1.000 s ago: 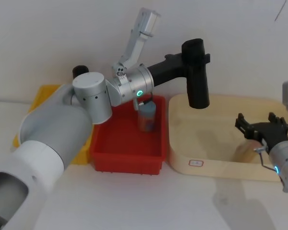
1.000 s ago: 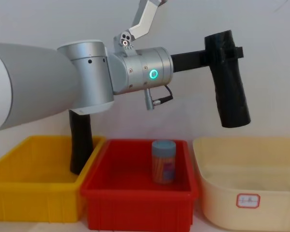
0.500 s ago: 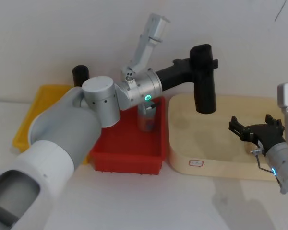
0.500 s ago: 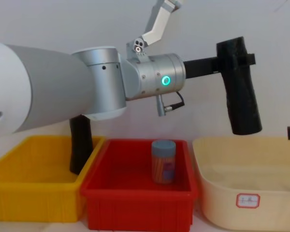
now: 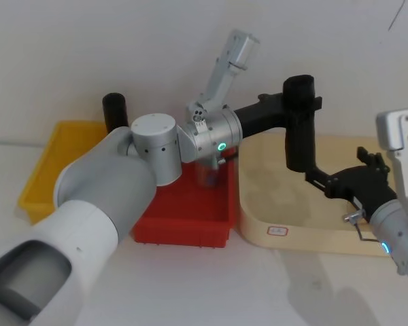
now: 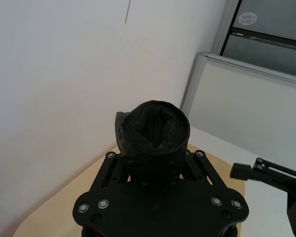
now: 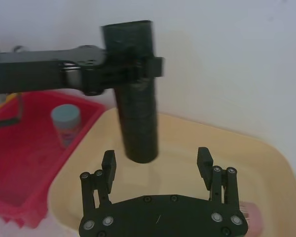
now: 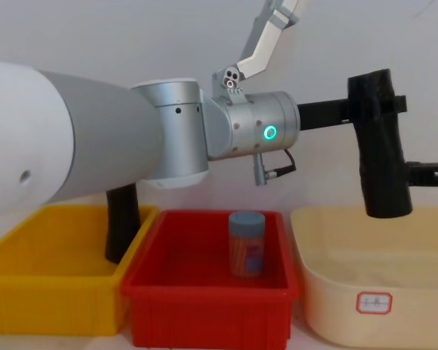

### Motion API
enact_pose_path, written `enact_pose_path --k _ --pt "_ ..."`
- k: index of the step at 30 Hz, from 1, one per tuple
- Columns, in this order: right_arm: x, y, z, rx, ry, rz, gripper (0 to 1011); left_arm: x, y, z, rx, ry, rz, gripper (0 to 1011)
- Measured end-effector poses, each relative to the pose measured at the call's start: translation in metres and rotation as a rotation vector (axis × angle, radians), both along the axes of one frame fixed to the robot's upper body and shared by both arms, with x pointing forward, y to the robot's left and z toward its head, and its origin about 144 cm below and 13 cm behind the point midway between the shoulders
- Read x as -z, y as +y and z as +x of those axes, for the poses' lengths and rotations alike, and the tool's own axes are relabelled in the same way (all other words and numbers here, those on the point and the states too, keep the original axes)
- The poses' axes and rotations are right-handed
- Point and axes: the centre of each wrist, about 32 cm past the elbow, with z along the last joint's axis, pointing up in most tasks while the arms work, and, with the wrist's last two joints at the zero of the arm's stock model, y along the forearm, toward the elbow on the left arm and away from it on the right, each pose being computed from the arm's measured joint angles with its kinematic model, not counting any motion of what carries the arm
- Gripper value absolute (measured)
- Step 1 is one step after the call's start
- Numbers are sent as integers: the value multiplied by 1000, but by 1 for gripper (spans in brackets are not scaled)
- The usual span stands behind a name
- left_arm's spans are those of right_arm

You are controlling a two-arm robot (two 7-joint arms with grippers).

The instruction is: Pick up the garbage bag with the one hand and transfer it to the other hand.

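L gripper (image 8: 377, 108) clamps garbage bag (image 8: 383, 175) – R gripper (image 7: 156, 157) open, just beside

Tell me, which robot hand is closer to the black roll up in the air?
Left. The left gripper is clamped around the black roll near its top, holding it up. The right gripper is open beside the roll's lower end, not gripping it.

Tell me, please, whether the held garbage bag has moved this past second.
Yes: the garbage bag shifted to the robot's right, farther over the cream tub.
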Motion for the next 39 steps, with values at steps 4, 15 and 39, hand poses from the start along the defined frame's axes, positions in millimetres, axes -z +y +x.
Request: enact_pose_path --k 4,15,39 --pt "-4 3 1 -35 7 -14 1000 0 -1 -2 4 -3 0 371" --pt "-6 7 23 -87 50 -25 1000 2 8 -7 2 -5 -4 371" --pt "-8 19 79 -166 123 44 1000 4 19 -13 -11 -9 -26 370"
